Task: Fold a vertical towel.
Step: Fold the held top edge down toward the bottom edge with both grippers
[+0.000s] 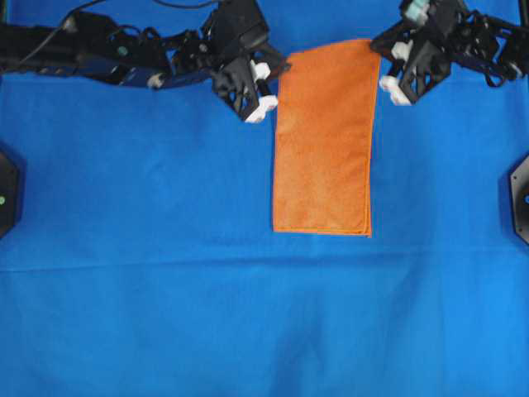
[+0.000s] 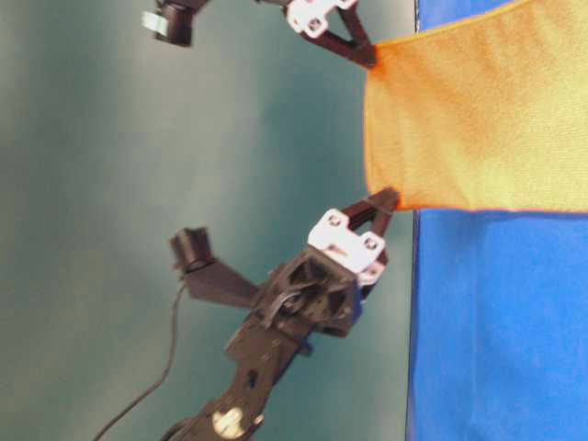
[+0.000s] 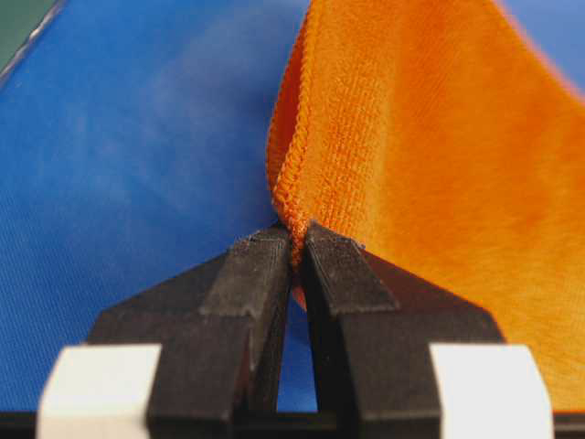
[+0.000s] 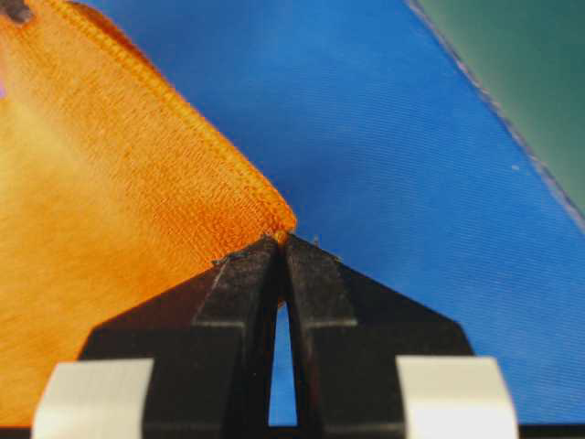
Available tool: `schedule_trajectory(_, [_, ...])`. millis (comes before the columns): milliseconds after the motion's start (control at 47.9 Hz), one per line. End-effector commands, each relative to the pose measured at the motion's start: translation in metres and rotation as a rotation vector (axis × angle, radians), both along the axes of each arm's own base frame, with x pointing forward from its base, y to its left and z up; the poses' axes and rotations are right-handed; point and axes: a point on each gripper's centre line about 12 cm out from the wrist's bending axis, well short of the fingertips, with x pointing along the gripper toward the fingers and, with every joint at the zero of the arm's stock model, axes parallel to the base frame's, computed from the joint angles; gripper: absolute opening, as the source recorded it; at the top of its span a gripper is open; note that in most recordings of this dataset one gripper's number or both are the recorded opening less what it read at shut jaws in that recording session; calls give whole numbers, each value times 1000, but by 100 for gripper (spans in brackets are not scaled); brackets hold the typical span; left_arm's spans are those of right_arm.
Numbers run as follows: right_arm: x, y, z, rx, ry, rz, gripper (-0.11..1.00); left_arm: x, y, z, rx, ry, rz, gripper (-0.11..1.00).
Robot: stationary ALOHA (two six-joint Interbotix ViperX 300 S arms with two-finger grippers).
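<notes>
I am pinching the towel at its two far corners, the left gripper and right gripper each clamping tight on a stitched hem while the near end is lying on the blue sheet. It is draping soft and light, so I am judging the hemmed corners the surest hold.

1. You are working at a robot lab bench, not a home or kitchen: two black robot arms reach in from the far corners of the work surface.
2. A plain blue sheet covers the whole surface, edge to edge in the overhead view.
3. Beyond the sheet's edge, the table-level view shows a bare teal backdrop.
4. Black fixtures sit at the sheet's left and right edges.
</notes>
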Motion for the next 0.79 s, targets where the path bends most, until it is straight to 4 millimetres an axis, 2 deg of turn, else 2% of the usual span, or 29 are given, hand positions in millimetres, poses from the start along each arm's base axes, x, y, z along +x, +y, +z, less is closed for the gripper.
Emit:
schedule_trajectory(0, [-1,11,16,-22,-42,24,2,-1,-9,27,21,-56,-18,3])
schedule_trajectory(125, [-4,32,18,-13,-64,68,2,-5,-30,31,20,-59,-59,3])
schedule_trajectory(334, [-9,65,16,34,-75,130,2,-8,-67,23,16,-51,-140,3])
schedule_trajectory(647, [-4,115,2,167,-22,230,2,-11,-122,12,-13,-16,-259,3])
schedule_trajectory(772, [-2,131,-10,216,8,251,2,-12,-137,3,-17,3,-294,3])
